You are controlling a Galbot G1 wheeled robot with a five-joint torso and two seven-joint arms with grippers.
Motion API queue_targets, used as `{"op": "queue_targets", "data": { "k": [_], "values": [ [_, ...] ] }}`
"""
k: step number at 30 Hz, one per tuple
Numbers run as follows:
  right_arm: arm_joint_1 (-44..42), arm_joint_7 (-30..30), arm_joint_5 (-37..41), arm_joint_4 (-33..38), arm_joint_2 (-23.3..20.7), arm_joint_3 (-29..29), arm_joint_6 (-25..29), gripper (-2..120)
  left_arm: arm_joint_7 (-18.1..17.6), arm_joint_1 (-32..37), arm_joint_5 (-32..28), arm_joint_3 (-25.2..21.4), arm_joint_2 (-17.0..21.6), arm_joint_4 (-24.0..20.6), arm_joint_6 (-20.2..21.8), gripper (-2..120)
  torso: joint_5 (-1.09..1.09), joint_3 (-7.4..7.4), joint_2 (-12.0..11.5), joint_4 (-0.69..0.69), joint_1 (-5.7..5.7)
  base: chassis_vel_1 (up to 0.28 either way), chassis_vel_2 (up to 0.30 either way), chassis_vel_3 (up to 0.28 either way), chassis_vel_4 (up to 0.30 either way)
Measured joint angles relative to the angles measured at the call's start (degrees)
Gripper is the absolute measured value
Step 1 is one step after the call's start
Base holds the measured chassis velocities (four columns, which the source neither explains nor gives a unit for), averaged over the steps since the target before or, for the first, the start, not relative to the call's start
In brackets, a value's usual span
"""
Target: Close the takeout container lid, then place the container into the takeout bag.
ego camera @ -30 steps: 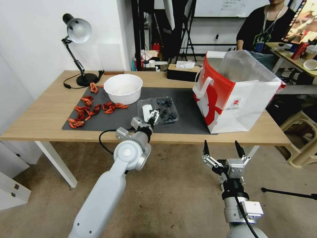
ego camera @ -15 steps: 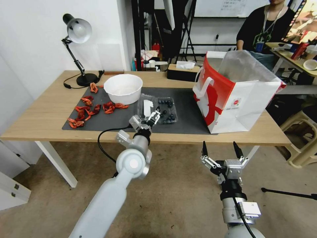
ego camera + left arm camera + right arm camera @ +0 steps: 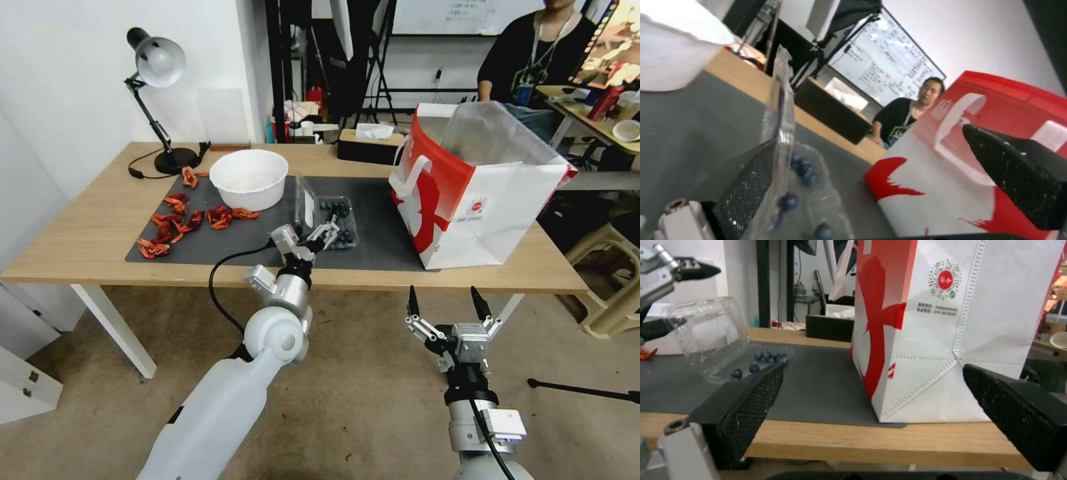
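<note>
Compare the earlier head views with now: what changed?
The left gripper swung the lid up from lying flat open on the mat to standing nearly upright over the takeout container. The right gripper, takeout bag and bowl stayed put.

My left gripper point(image 3: 317, 237) hides the box's point(image 3: 337, 223) near edge. Can't tell if my finger point(image 3: 749, 186) touches the lid point(image 3: 781, 100). Bag point(image 3: 978, 186) cut off by frame edge in wrist views; label text point(image 3: 937, 309) too small to read.
</note>
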Motion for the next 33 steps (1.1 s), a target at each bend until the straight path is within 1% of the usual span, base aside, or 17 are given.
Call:
{"op": "queue_targets", "data": {
  "k": [5, 7, 13, 16, 17, 18, 19, 20, 21, 22, 24, 25, 26, 28, 29, 30, 33],
  "values": [
    [-0.05, 0.00, 0.00, -0.21, 0.06, 0.21, 0.00, 100, 0.75, -1.41, -2.13, 1.00, 0.05, 0.26, -0.07, 100, 0.00, 0.00, 0.00, 0.00, 0.00, 0.000, 0.000, 0.000, 0.000],
    [-0.10, 0.03, -0.02, -0.39, 0.09, 0.36, 0.00, 100, 1.01, -2.32, -4.09, 1.69, -0.21, 0.40, -0.08, 100, 0.00, 0.00, 0.00, 0.00, 0.00, 0.000, 0.000, 0.000, 0.000],
    [-0.10, 0.13, -0.09, -0.65, 0.18, 0.58, 0.00, 100, 0.87, -3.58, -9.17, 2.61, -1.08, 0.48, 0.08, 100, 0.00, 0.00, 0.00, 0.00, 0.00, 0.000, 0.000, 0.000, 0.000],
    [-0.11, 0.14, -0.12, -0.69, 0.19, 0.58, 0.00, 100, 0.59, -3.82, -10.58, 2.69, -1.21, 0.49, 0.18, 100, 0.00, 0.00, 0.00, 0.00, 0.00, 0.000, 0.000, 0.000, 0.000],
    [-0.12, 0.16, -0.14, -0.75, 0.21, 0.58, 0.01, 100, -0.12, -4.19, -12.87, 2.74, -1.39, 0.49, 0.38, 100, 0.00, 0.00, 0.00, 0.00, 0.00, 0.000, 0.000, 0.000, 0.000],
    [-0.12, 0.16, -0.14, -0.75, 0.21, 0.58, 0.01, 100, -0.12, -4.19, -12.87, 2.74, -1.39, 0.49, 0.38, 100, 0.00, 0.00, 0.00, 0.00, 0.00, 0.000, 0.000, 0.000, 0.000],
    [-0.12, 0.18, -0.18, -0.89, 0.28, 0.58, 0.02, 100, -1.54, -4.80, -16.67, 2.63, -1.71, 0.42, 0.94, 100, 0.00, 0.00, 0.00, 0.00, 0.00, 0.000, 0.000, 0.000, 0.000],
    [-0.12, 0.20, -0.20, -0.93, 0.31, 0.56, 0.03, 100, -2.54, -5.15, -19.13, 2.36, -1.98, 0.33, 1.27, 100, 0.00, 0.01, 0.00, 0.00, 0.00, 0.000, 0.000, 0.000, 0.000],
    [-0.11, 0.22, -0.26, -0.94, 0.34, 0.52, 0.05, 100, -5.48, -6.05, -25.22, 1.25, -2.77, 0.16, 1.99, 100, 0.00, 0.00, 0.00, 0.00, 0.00, 0.000, 0.000, 0.000, 0.000],
    [-0.11, 0.22, -0.26, -0.94, 0.34, 0.52, 0.05, 100, -5.48, -6.05, -25.22, 1.25, -2.77, 0.16, 1.99, 100, 0.00, 0.00, 0.00, 0.00, 0.00, 0.000, 0.000, 0.000, 0.000],
    [-0.10, 0.23, -0.27, -0.94, 0.33, 0.51, 0.06, 100, -7.21, -6.69, -28.28, 0.47, -3.19, 0.50, 2.39, 97, 0.00, 0.00, 0.00, 0.00, 0.00, 0.000, 0.000, 0.000, 0.000],
    [-0.11, 0.24, -0.29, -0.94, 0.30, 0.51, 0.06, 100, -8.22, -7.09, -29.62, 0.06, -3.32, 1.13, 2.56, 93, -0.01, 0.00, 0.00, 0.00, 0.00, 0.000, 0.000, 0.000, 0.000],
    [-0.11, 0.24, -0.29, -0.94, 0.30, 0.51, 0.06, 100, -8.22, -7.09, -29.62, 0.06, -3.32, 1.13, 2.56, 93, -0.01, 0.00, 0.00, 0.00, 0.00, 0.000, 0.000, 0.000, 0.000],
    [-0.12, 0.25, -0.31, -0.93, 0.28, 0.51, 0.07, 100, -8.75, -7.21, -30.16, -0.11, -3.34, 1.61, 2.67, 87, 0.00, 0.01, 0.00, 0.00, 0.00, 0.000, 0.000, 0.000, 0.000],
    [-0.13, 0.26, -0.34, -0.93, 0.28, 0.50, 0.09, 100, -9.30, -7.22, -30.78, -0.17, -3.36, 1.90, 2.77, 81, -0.01, 0.00, -0.01, 0.00, 0.00, 0.000, 0.000, 0.000, 0.000],
    [-0.13, 0.26, -0.34, -0.93, 0.28, 0.50, 0.09, 100, -9.30, -7.22, -30.78, -0.17, -3.36, 1.90, 2.77, 81, -0.01, 0.00, -0.01, 0.00, 0.00, 0.000, 0.000, 0.000, 0.000],
    [-0.14, 0.28, -0.48, -1.00, 0.28, 0.32, 0.15, 100, -9.81, -7.12, -31.80, -0.19, -3.80, 1.99, 2.75, 66, 0.00, 0.00, -0.01, 0.00, 0.00, 0.000, 0.000, 0.000, 0.000]
  ]
}}
